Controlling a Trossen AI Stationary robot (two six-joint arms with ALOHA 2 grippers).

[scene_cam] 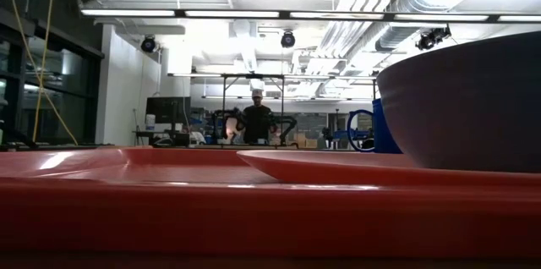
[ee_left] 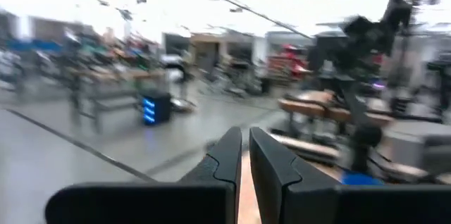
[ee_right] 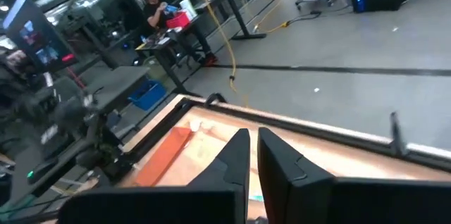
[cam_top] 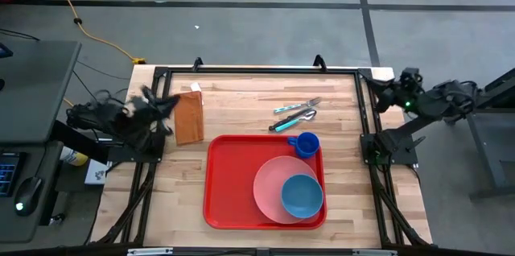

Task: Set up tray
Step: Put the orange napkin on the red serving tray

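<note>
The left gripper (cam_top: 165, 105) hangs at the table's left edge beside the brown napkin (cam_top: 189, 117), fingers (ee_left: 227, 155) nearly together and empty. The tray (cam_top: 225, 183) lies at the table's middle front, carrying a pink plate (cam_top: 269, 187), blue bowl (cam_top: 302, 195) and blue cup (cam_top: 306, 144), with cutlery (cam_top: 295, 113) just behind it. The right gripper (cam_top: 385, 88) is pulled back at the table's far right corner, closed on nothing.

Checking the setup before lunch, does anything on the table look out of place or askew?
Mostly tidy. The pink plate, blue bowl and blue cup sit on the tray, but the cutlery lies loosely side by side on the bare table beyond it, and the brown napkin lies off the tray too.
</note>
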